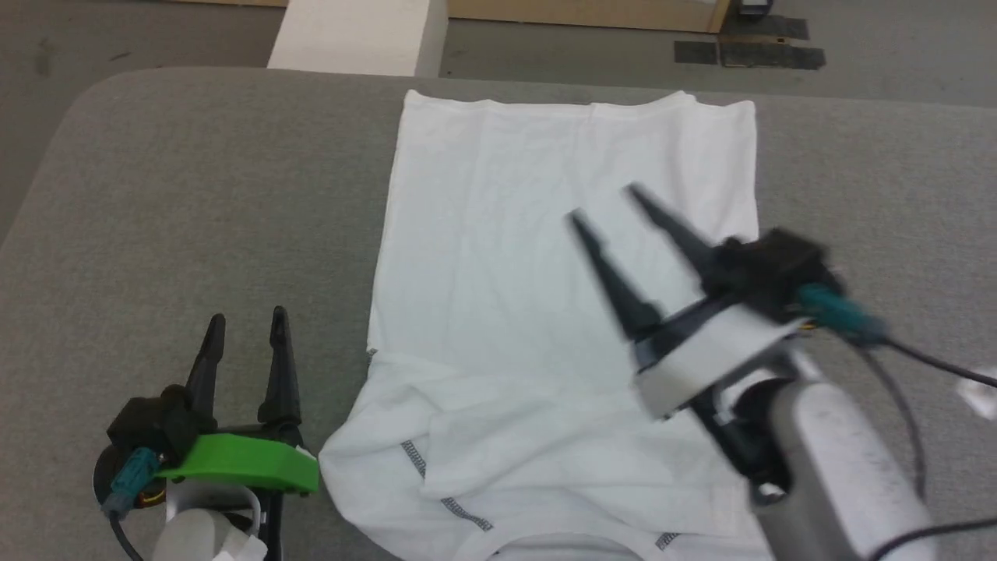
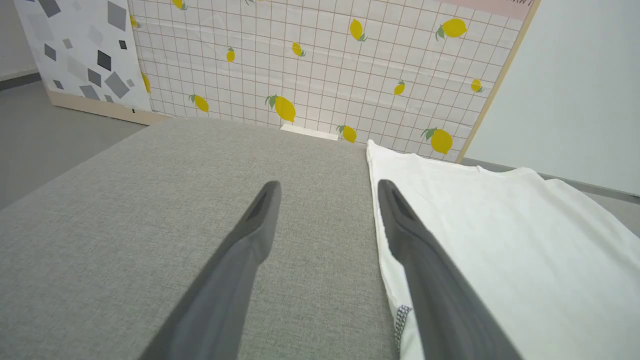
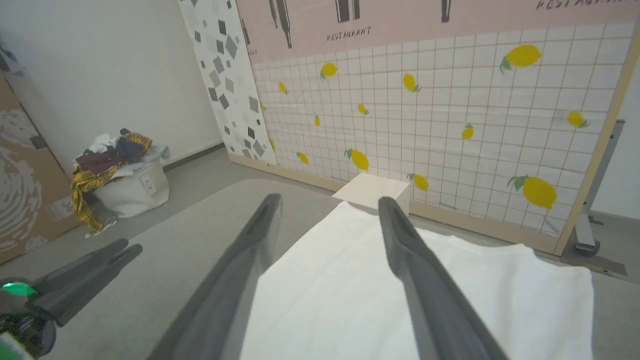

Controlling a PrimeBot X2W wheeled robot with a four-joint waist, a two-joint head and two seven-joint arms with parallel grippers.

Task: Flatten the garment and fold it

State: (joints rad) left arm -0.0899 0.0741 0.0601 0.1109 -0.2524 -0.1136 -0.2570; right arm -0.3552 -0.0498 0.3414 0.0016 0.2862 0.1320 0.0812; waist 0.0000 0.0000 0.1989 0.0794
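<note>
1. While the white long-sleeved shirt (image 1: 514,312) lies spread lengthwise on the grey table (image 1: 195,195), its near end rumpled, the right gripper (image 1: 604,204) hangs over it, fingers spread and empty.
2. The left gripper (image 1: 248,315), fingers also apart, stands just beside the shirt's left edge, holding nothing.

The grey cloth tabletop (image 1: 195,195) has a rounded far-left corner. Just beyond its far edge stands a white box (image 1: 350,35), in front of a board (image 3: 450,125) of white tiles printed with yellow lemons and topped by a pink band reading "RESTAURANT". Beside it is a white panel (image 3: 230,90) speckled with grey shapes. On the grey floor (image 3: 200,172) sits a white bag (image 3: 132,190) heaped with mixed clothes.
</note>
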